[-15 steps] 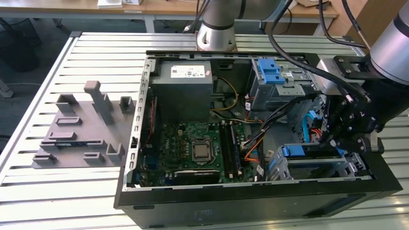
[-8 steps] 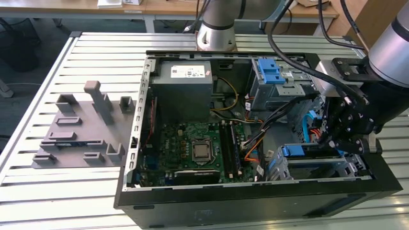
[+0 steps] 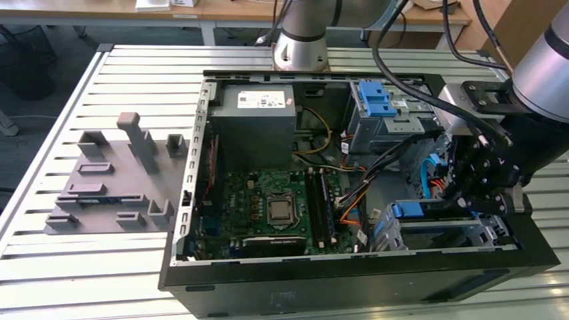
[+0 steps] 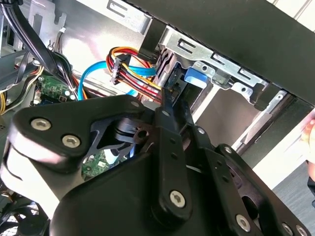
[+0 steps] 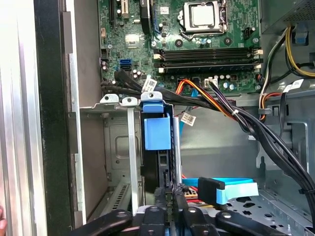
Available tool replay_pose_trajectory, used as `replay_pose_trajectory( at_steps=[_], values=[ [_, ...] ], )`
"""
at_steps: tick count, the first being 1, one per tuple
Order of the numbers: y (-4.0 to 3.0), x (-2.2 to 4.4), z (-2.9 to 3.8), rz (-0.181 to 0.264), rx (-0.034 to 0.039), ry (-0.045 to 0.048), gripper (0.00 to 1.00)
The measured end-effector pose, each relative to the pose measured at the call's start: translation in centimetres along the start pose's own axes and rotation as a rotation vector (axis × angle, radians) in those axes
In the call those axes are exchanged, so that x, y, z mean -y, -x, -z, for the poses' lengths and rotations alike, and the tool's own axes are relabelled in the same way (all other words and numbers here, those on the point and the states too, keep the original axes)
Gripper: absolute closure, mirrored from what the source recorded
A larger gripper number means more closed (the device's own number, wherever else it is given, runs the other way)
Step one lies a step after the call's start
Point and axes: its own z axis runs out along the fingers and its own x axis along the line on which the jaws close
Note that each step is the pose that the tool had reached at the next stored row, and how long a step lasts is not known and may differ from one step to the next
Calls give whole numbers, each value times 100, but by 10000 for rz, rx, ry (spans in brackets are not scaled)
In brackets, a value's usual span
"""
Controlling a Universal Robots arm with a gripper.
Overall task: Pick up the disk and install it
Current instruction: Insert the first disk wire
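Observation:
The disk [image 5: 157, 132] stands on edge in a slot of the metal drive cage [image 5: 115, 147] at the case's front corner, with its blue carrier bracket facing the motherboard. In the exterior view the blue bracket of the disk [image 3: 407, 211] shows at the cage, on that view's right. My gripper [image 5: 170, 197] is at the disk's near edge, fingers drawn close together on the thin edge. In the second wrist view my gripper [image 4: 166, 101] reaches the same edge beside the blue tab of the disk [image 4: 196, 77]. The gripper [image 3: 468, 200] hangs just inside the case's right wall.
The open computer case [image 3: 356, 287] holds a grey power supply [image 3: 258, 120], a motherboard [image 3: 276, 207] and an upper cage with blue latches [image 3: 378, 100]. Orange and black cables [image 5: 221, 105] and a blue cable [image 5: 231, 189] run close by. A grey fixture plate [image 3: 116, 180] lies beside the case.

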Motion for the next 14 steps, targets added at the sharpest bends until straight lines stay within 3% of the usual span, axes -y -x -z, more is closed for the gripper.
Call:
replay_pose_trajectory(
  at_steps=[1,14],
  values=[
    [0,0,0,0,2,-1,76],
    [1,0,130,0,-1,-1,76]
  ],
)
